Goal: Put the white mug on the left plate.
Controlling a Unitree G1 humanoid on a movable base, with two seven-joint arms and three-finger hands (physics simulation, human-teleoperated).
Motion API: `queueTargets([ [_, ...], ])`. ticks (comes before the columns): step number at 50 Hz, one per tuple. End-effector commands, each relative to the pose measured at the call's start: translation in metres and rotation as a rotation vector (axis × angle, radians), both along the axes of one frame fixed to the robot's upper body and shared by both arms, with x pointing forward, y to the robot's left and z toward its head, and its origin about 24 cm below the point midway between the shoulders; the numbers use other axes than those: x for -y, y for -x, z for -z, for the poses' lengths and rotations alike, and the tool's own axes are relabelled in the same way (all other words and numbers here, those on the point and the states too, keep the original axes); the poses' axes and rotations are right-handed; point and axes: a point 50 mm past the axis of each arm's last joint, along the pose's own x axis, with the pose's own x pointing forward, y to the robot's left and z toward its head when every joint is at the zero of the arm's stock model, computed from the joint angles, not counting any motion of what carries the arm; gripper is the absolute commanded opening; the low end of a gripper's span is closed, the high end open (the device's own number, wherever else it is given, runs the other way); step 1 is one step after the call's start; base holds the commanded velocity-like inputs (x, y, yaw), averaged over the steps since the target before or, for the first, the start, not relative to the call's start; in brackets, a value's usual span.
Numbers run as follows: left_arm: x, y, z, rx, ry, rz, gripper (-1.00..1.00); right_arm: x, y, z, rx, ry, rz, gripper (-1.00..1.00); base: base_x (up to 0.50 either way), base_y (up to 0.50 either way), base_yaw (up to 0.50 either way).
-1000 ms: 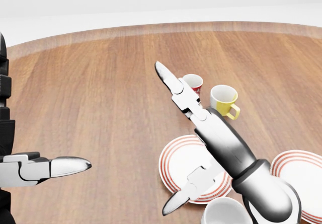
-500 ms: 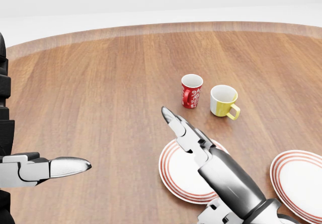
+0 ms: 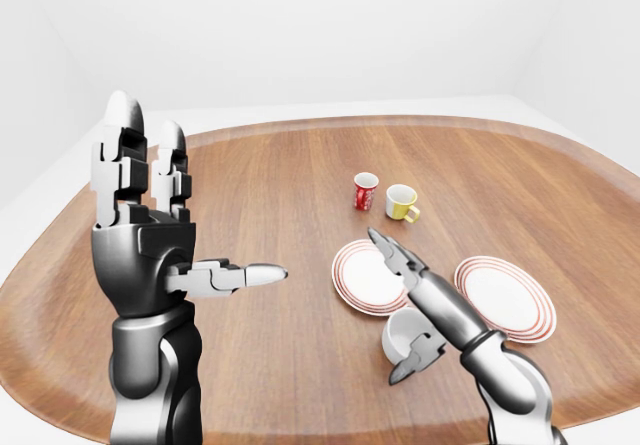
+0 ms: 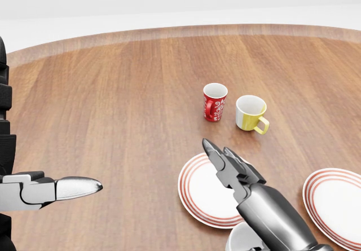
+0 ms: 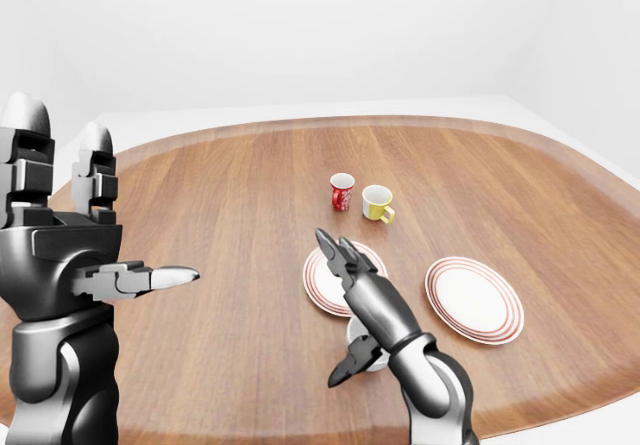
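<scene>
Clearly, the white mug (image 3: 404,334) stands upright on the counter (image 3: 280,195) just below the left plate (image 3: 365,277) in the left-eye view. The right hand (image 3: 412,310) straddles it, fingers (image 3: 387,248) spread and unclosed. The left hand (image 3: 150,235) is raised well apart, fingers splayed.

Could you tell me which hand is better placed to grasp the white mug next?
The right hand: its open fingers already stand about the white mug, beside the left plate. The left hand is raised far off.
</scene>
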Motion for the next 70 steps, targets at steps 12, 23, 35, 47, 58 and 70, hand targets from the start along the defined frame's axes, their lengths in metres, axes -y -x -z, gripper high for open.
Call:
queueTargets([
  [12,0.001,0.001,0.0,0.003,-0.001,0.003,0.95,0.014,0.005,0.004,-0.025,0.089,0.106,1.0,0.0,0.0,0.0],
  [23,0.001,0.001,-0.001,0.007,-0.001,0.005,0.95,0.023,0.005,0.017,-0.075,0.109,0.163,1.0,0.0,0.0,0.0],
  [35,0.001,0.001,-0.001,0.008,-0.001,0.005,0.95,0.03,0.004,0.028,-0.109,0.14,0.221,1.0,0.0,0.0,0.0],
  [47,0.001,0.002,0.0,0.002,-0.003,0.007,0.95,0.042,0.008,0.042,-0.158,0.187,0.298,1.0,0.0,0.0,0.0],
  [58,0.001,0.002,0.0,0.002,-0.004,0.008,0.95,0.045,-0.002,0.049,-0.155,0.186,0.329,1.0,0.0,0.0,0.0],
  [70,0.001,0.002,-0.001,0.007,-0.004,0.008,0.95,0.038,-0.005,0.049,-0.146,0.226,0.297,1.0,0.0,0.0,0.0],
])
